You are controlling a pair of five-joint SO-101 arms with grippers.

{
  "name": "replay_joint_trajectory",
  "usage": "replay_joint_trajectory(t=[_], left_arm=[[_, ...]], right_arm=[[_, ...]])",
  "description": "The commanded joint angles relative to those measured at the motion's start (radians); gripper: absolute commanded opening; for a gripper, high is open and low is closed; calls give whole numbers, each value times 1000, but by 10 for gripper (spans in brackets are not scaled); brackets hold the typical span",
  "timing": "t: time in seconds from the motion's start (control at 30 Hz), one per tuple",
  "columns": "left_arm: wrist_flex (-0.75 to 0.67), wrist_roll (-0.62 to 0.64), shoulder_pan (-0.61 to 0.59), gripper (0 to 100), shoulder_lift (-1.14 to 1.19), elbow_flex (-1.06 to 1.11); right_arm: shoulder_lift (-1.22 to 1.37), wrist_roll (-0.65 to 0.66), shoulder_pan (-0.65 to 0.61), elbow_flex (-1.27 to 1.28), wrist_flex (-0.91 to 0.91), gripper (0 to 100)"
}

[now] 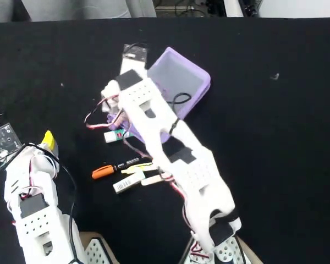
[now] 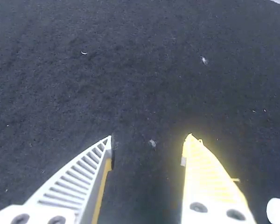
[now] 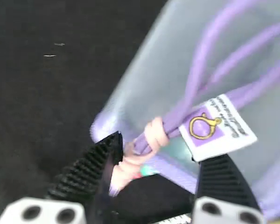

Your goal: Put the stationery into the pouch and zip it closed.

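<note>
1. Black bench (image 1: 275, 165), matte and finely grained. Little slip to fear here, yet dark enough to hide a dropped black part.
2. Near the far middle of the bench, the purple pouch (image 1: 181, 77): soft, translucent, boxy with rounded corners. Likely to skid or fold if pushed at the rim with nothing bracing it.
3. At the pouch's near corner, the right claw (image 3: 161, 154): ribbed black fingers standing apart astride the rim, with a soft-looking pink lump (image 3: 140, 154) against one. No firm pinch evident. Could drag the pouch along instead of loading it.
4. Over bare bench, the left claw (image 2: 149, 137): spread wide, well apart from the pouch, one finger white and ribbed, the other yellow. Too far off to steady anything.
5. Between the arms, an orange-capped black marker (image 1: 118, 166), lying flat, smooth and round. Apt to roll out of a shallow grip.
6. Just beside it, pale flat sticks (image 1: 131, 183), thin and hard to get under.
7. Looped across the pouch, a slim purple cord (image 3: 210, 70), ready to snag a finger.
8. On the cord, a white card tag (image 3: 219, 128) bearing a small gold clasp shape. Liable to catch in the zip.
</note>
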Motion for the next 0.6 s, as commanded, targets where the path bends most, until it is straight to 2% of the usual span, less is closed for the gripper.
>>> replay_joint_trajectory(t=[0.0,0.2,0.4,0.57], left_arm=[[-21,6,-1,245,-9,-10],[-21,6,-1,245,-9,-10],[-21,6,-1,245,-9,-10],[-23,6,-1,245,-9,-10]], right_arm=[[71,43,40,-133,172,250],[209,169,21,-291,262,246],[193,219,-12,-349,267,138],[84,235,-63,-349,267,181]])
